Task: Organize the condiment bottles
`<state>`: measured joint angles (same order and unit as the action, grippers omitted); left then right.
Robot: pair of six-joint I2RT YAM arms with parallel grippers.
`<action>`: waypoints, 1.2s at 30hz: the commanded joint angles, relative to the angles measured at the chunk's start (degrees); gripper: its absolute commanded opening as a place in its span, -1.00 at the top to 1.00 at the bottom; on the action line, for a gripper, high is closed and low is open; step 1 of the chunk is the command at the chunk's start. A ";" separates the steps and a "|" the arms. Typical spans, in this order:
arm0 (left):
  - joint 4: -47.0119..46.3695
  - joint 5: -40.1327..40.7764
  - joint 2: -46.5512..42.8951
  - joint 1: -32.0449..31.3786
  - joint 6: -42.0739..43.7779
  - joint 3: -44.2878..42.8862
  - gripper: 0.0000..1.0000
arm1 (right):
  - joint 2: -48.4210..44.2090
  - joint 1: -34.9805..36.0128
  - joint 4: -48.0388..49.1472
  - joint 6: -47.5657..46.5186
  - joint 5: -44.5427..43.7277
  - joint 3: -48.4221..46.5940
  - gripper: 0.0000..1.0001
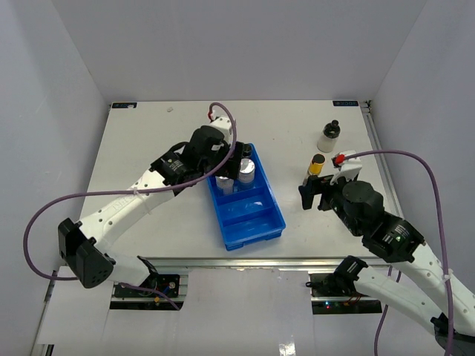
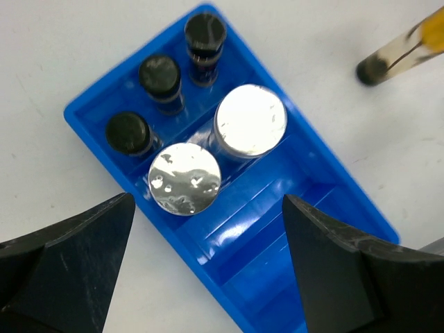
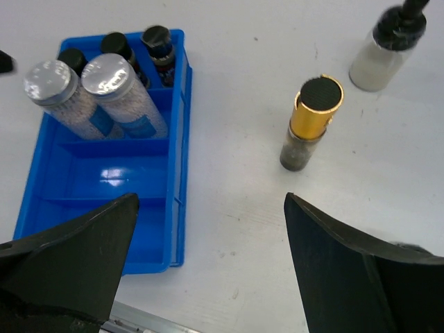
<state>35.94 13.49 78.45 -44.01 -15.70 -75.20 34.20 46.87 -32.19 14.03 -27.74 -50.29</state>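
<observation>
My left gripper [image 2: 208,229] hangs over the far end of the blue tray [image 1: 252,219], its fingers spread wide with nothing between them. Below it, three dark black-capped jars [image 2: 159,73] stand in a row along one side of the tray. Two silver-lidded jars [image 2: 251,119] stand just beside them, close together. I cannot tell whether a divider runs between the two groups. My right gripper [image 3: 211,208] is over the table [image 1: 148,126] to the right of the tray, fingers likewise wide apart and holding nothing. Ahead of it the yellow dark-capped bottle [image 3: 316,104] stands upright on the table, well apart from the tray. The whitish black-capped bottle [image 3: 378,62] stands farther back, near it but not touching
</observation>
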 commanded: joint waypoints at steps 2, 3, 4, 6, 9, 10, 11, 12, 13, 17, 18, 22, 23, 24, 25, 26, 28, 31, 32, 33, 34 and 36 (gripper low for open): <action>9.24 0.88 -3.47 -0.11 -0.27 -9.39 -0.96 | 5.56 -0.29 -10.40 11.16 -8.72 -3.68 -0.81; 10.11 1.84 -4.10 -0.11 -0.70 -9.14 -0.96 | 6.51 -0.29 -12.60 13.02 -9.58 -4.12 -0.80; 10.24 2.61 -5.56 -0.11 -1.39 -8.50 -0.96 | 7.03 -0.29 -14.96 14.36 -11.73 -4.31 -0.80; 10.15 6.01 -8.20 0.00 -3.28 -4.99 -0.96 | 7.40 -0.29 -17.42 18.84 -16.21 -4.53 -0.80; 10.68 13.41 -13.41 1.36 -7.56 -0.29 -0.96 | 7.07 -0.29 -22.21 25.33 -21.47 -4.72 -0.82; 10.49 13.06 -14.73 2.19 -8.10 0.96 -0.96 | 6.93 -0.34 -23.49 26.83 -22.63 -4.81 -0.83; 10.06 11.82 -15.54 2.82 -8.29 2.75 -0.96 | 6.97 -0.48 -23.96 28.48 -23.28 -4.81 -0.85; 9.56 10.06 -16.54 3.95 -8.23 4.33 -0.96 | 7.35 -0.60 -24.72 29.24 -24.53 -4.75 -0.85; 9.13 8.73 -17.37 4.94 -8.18 5.54 -0.96 | 7.87 -1.27 -25.47 29.62 -25.21 -4.92 -0.85; 6.31 4.59 -20.37 6.77 -8.38 10.65 -0.96 | 9.98 -5.33 -29.09 30.09 -26.80 -6.98 -0.83; 5.80 4.08 -20.80 6.89 -8.39 11.55 -0.96 | 9.94 -6.42 -28.91 29.53 -26.86 -7.19 -0.83; 5.72 4.79 -21.02 7.78 -7.77 13.26 -0.96 | 9.74 -14.95 -23.56 22.88 -22.49 -5.28 -0.83; 5.33 5.01 -21.26 7.93 -7.77 13.65 -0.96 | 9.68 -19.02 -21.58 21.62 -20.92 -4.71 -0.83; 4.86 4.84 -21.72 8.12 -7.74 14.27 -0.96 | 9.26 -22.37 -20.18 20.21 -18.85 -3.89 -0.83; 4.41 4.56 -22.24 8.33 -7.70 14.97 -0.96 | 8.73 -25.27 -19.08 18.75 -16.62 -2.99 -0.83; 4.10 4.27 -22.77 8.54 -7.60 15.64 -0.96 | 8.39 -27.28 -17.45 17.19 -14.35 -1.88 -0.82; 3.88 3.93 -23.23 8.98 -7.20 16.51 -0.96 | 8.63 -31.99 -15.02 15.44 -11.58 0.18 -0.81; 3.43 3.53 -23.55 9.53 -6.65 17.48 -0.96 | 9.57 -36.93 -11.81 13.27 -7.68 3.50 -0.80; 3.14 3.31 -23.81 9.56 -6.55 17.82 -0.96 | 9.69 -38.35 -10.40 12.60 -5.91 4.60 -0.80; 2.89 3.10 -24.07 9.58 -6.44 18.19 -0.96 | 9.72 -39.47 -8.78 11.93 -4.00 5.73 -0.80; 2.70 2.94 -24.26 9.74 -6.35 18.56 -0.96 | 9.58 -40.17 -6.68 11.42 -1.91 6.60 -0.80; 2.28 2.80 -24.71 9.82 -6.14 19.57 -0.96 | 10.11 -41.22 -5.40 10.83 -0.81 7.73 -0.80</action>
<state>40.33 17.52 55.81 -34.62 -22.71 -57.13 43.89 7.92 -45.30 28.39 -35.14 -44.64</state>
